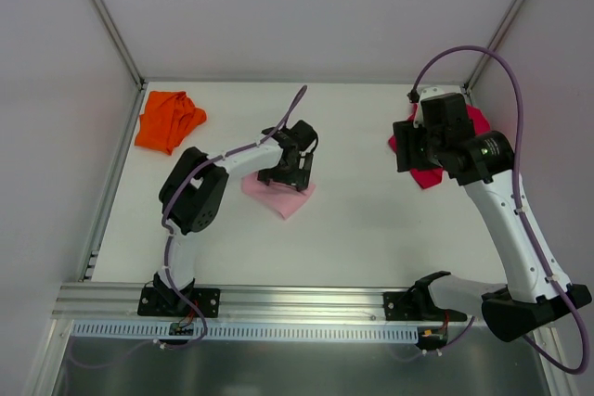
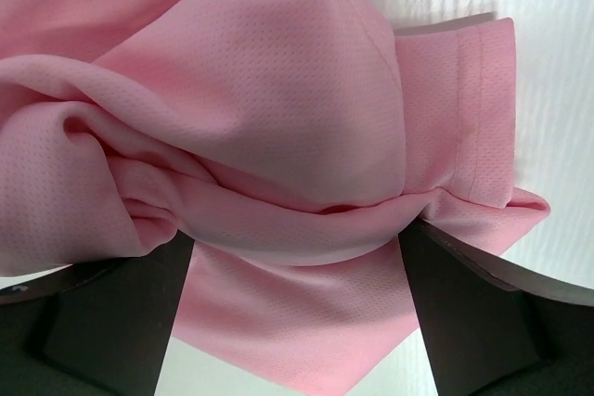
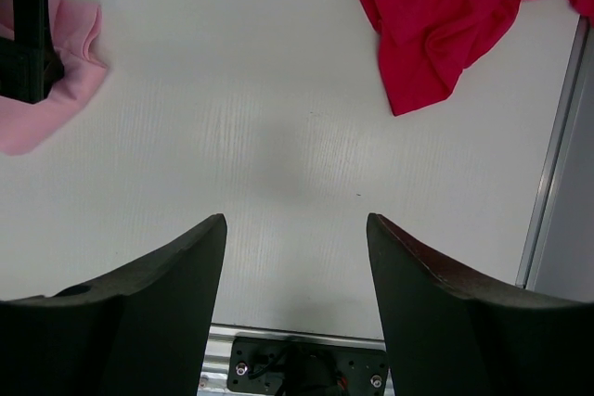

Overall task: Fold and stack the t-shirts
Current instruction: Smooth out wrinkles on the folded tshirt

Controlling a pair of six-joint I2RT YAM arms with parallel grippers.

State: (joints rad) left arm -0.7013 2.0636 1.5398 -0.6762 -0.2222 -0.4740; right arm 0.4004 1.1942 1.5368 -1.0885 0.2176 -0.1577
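While your left tool (image 2: 292,238) sits low on the pink tee (image 2: 278,90), note its fingers stand wide apart, one on each side of a thick roll of cloth. The roll bulges between them, and I see no pinch on it yet. Count it as open, holding nothing.

Your right tool (image 3: 295,222) is also parted, about mid-width, with only bare counter (image 1: 371,238) between the fingers. It hangs above the surface near the red tee (image 3: 445,16) and is not touching it.

Layout:
- The pink tee lies left of the counter's centre. It is bunched and creased under the left tool, not flat.
- The red tee is crumpled near the far right corner, partly hidden by the right arm in the top view.
- The orange tee (image 1: 167,120) is heaped in the far left corner, well apart from both tools.
- Nothing is folded or stacked so far, by my reading.

Risks from here:
- If you close the left tool now, it would likely take several layers at once. The whole lump would then lift or drag, where you want one edge.
- Thin cloth under a finger could also pull along the counter and deepen the creases.
- A hem is visible at the right of the roll. A grab short of it would give a skewed fold.
- The right arm hides part of the red tee from above, so judging a good corner there is uncertain.
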